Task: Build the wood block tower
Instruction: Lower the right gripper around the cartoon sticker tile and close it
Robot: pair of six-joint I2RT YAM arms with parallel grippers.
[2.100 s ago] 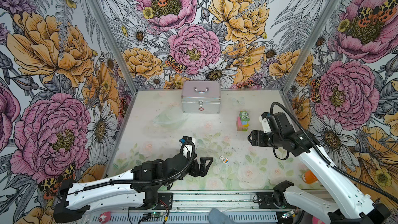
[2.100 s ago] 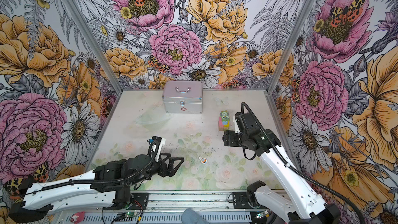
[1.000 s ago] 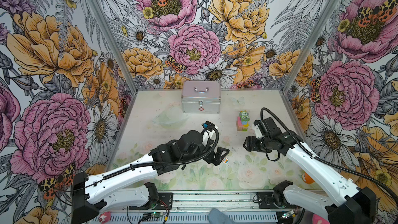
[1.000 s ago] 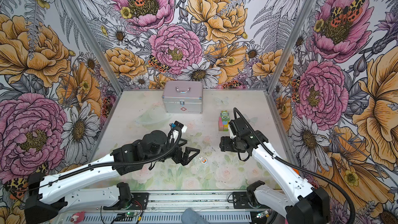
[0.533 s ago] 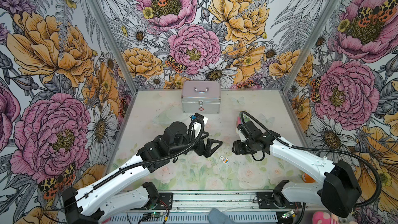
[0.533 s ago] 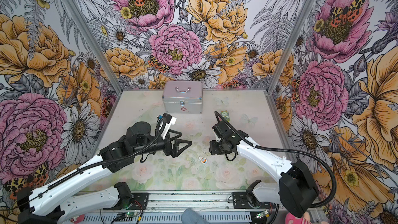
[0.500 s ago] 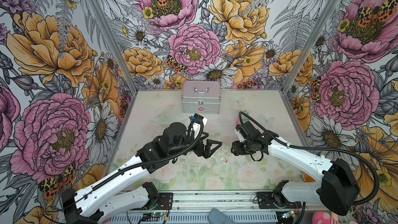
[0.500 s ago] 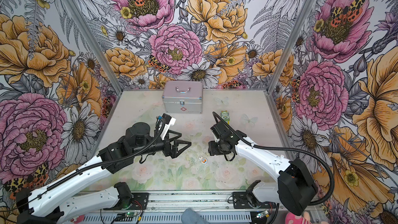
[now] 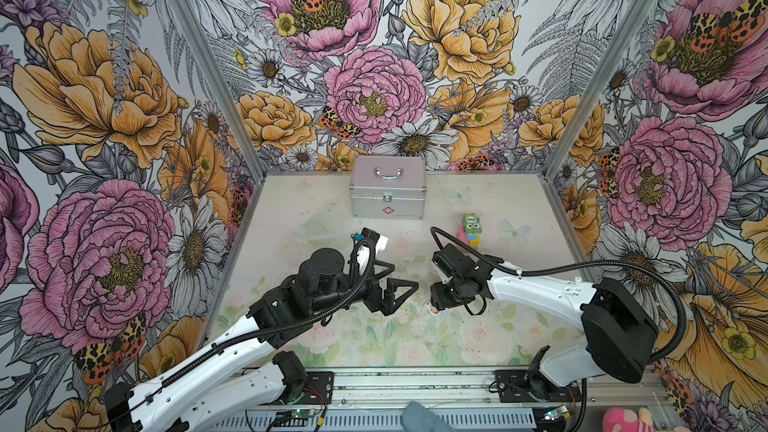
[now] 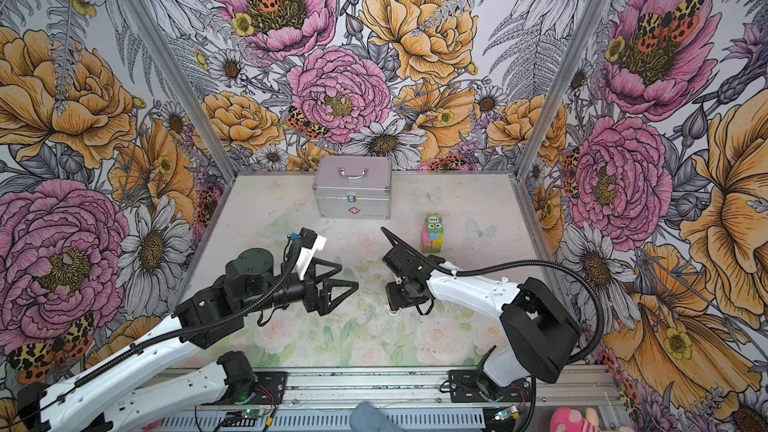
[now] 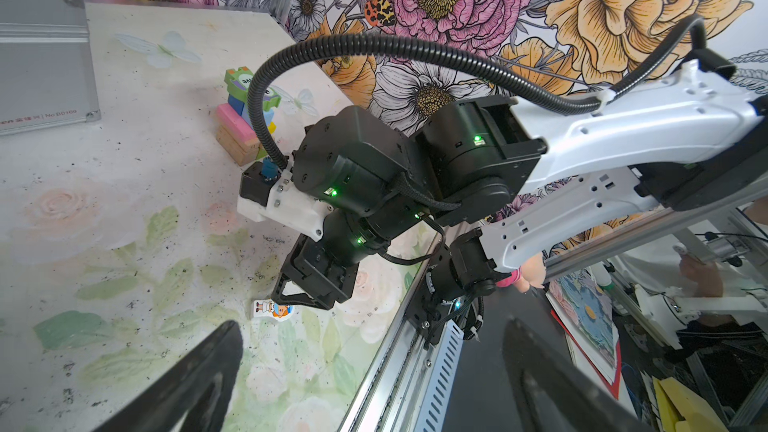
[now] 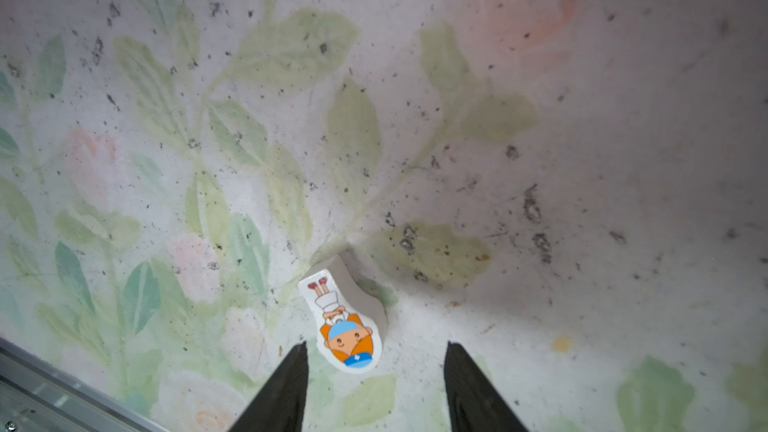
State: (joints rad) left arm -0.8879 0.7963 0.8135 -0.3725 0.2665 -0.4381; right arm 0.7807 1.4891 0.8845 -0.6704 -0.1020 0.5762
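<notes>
Evidently the right claw (image 12: 376, 344) is hovering low over a small cartoon figure piece (image 12: 340, 326), its jaws standing apart with the figure's head end lying between the tips and, as far as the wrist view shows, touching neither. The piece is lying flat, face up, on the counter (image 9: 332, 338), well apart from the tower (image 9: 471, 230), which is standing toward the back right. The left claw (image 9: 405, 277) is waiting close by, spread wide and empty. The figure is looking light, stiff and thin, with a smooth printed face and curved edges. It is probably calling for a pinch across its narrow sides, low against the counter, lest it squirt out.
</notes>
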